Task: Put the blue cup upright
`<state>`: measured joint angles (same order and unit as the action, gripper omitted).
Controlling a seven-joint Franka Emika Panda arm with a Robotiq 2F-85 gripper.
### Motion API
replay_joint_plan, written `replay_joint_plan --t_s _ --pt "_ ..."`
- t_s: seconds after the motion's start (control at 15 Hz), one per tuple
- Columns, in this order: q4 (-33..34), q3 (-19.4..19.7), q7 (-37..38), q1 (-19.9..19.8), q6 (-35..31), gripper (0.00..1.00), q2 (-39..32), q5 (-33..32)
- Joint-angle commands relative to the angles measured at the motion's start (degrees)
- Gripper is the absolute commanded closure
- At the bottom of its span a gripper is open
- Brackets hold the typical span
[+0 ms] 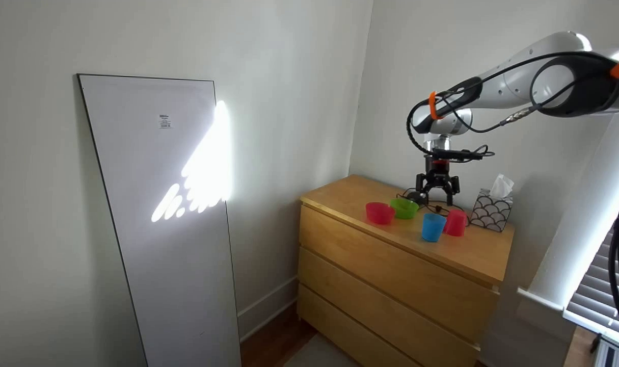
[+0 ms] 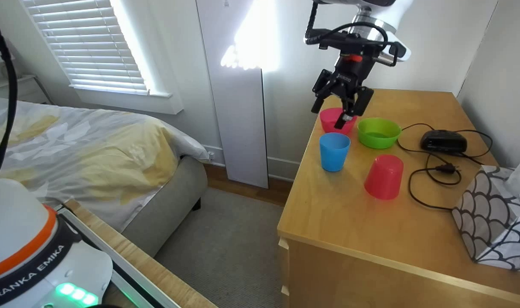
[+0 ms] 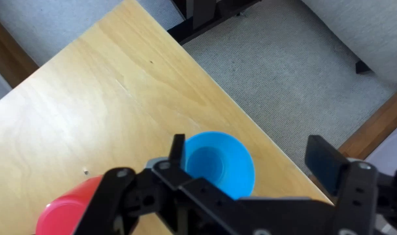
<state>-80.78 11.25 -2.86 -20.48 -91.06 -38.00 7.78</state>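
Observation:
The blue cup [image 1: 433, 229] stands upright on the wooden dresser top, its opening facing up. It stands near the dresser's front edge in both exterior views [image 2: 334, 153]. In the wrist view I look down into the blue cup [image 3: 232, 163]; a finger hides its lower left part. My gripper [image 1: 436, 199] is open and empty, with its fingers pointing down. It hangs above the dresser, apart from the cup; it also shows in an exterior view [image 2: 329, 114] and in the wrist view [image 3: 246, 143], where the cup appears nearer the left finger.
An upside-down red cup [image 2: 384, 177] stands beside the blue cup. A pink bowl [image 1: 380, 213] and a green bowl [image 2: 377, 136] are close by. A black device [image 2: 443, 141] with loose cables and a tissue box [image 1: 491, 210] stand toward the wall. The dresser edge [image 3: 237, 106] is close to the cup.

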Motion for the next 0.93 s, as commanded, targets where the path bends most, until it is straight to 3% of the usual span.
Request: replay_joint_plan --t_s 0.0,0.47,0.67,0.73,0.87 --pt "-13.01 0.74 -7.74 0.59 -8.22 0.00 11.83 -5.98" --pt "-30.23 1.58 -13.89 1.54 -29.58 0.00 28.40 -15.68" --pt "-38.63 1.37 -22.17 1.64 -29.87 0.00 34.03 -17.57" --pt "-30.18 1.86 -17.88 1.81 -27.74 0.00 28.45 -16.03" --pt "-34.58 1.96 -20.54 2.09 -27.97 0.00 31.22 -16.16"
